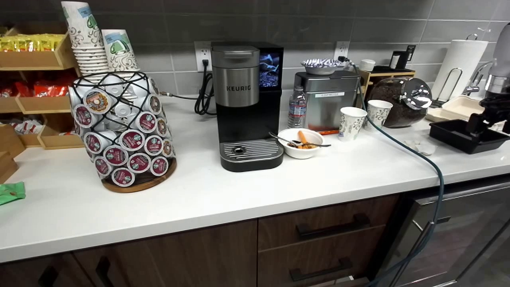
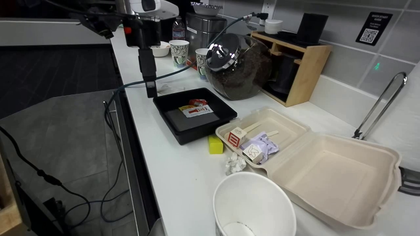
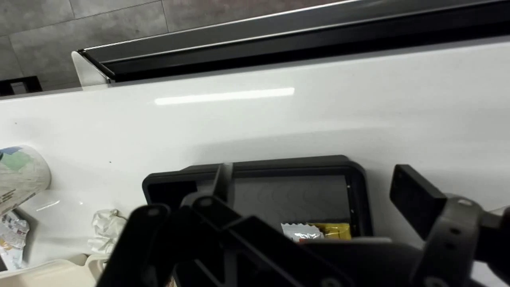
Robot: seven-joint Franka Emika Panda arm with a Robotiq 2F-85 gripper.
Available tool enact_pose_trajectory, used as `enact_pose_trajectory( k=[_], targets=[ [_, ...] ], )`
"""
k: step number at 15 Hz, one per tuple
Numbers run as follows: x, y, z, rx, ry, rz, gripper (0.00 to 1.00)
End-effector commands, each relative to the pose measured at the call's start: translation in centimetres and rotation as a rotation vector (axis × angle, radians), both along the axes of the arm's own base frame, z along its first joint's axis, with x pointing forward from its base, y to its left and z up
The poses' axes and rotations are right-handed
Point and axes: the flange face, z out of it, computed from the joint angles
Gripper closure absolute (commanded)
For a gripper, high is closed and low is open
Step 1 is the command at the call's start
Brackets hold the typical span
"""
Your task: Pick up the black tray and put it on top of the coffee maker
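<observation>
We're reading this as the grasp step: the black tray [image 2: 198, 132] is sitting on the surface [image 2: 174, 177], just beside the clamshell [image 2: 328, 173], and nothing is being held. We're seeing the fingers [image 3: 416, 201] spread wide; in the wrist view one is overlapping the tray's inside and the other is standing past its end wall, so that wall is apparently lying between them. We're not managing to tell whether the tips are reaching below the rim. We're aiming to centre the wall in the gap, square the pads to it and get bite deeper than the lip, while sparing the packets [image 2: 197, 110] inside. We're planning on a firm close only after that, as we're expecting the ungripped end to droop from a one-wall hold. We're then wanting a slow, level lift; we're betting on loose packets sliding if it's tilting. For the carry, we're budgeting height over the teal cable [image 1: 410, 149], which is running between here and the coffee maker [image 1: 247, 111].
</observation>
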Motion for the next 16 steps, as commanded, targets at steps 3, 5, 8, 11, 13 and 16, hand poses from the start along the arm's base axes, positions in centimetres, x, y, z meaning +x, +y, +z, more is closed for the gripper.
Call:
enact_pose_trajectory(
  k=[3, 5, 8, 11, 13, 16],
  targets=[
    [0.7, -0.2, -0.2, -0.010, -0.010, -0.004, 0.00],
    [1.5, -0.3, -0.4, -0.022, -0.023, 0.005, 0.00],
    [2.7, -0.5, -1.5, -0.020, -0.018, 0.017, 0.00],
    [3.5, -0.8, -2.2, -0.009, -0.009, 0.014, 0.26],
    [3.9, -1.2, -2.7, -0.002, -0.001, 0.009, 0.42],
    [4.1, -1.5, -2.8, 0.016, 0.005, 0.002, 0.65]
  ],
)
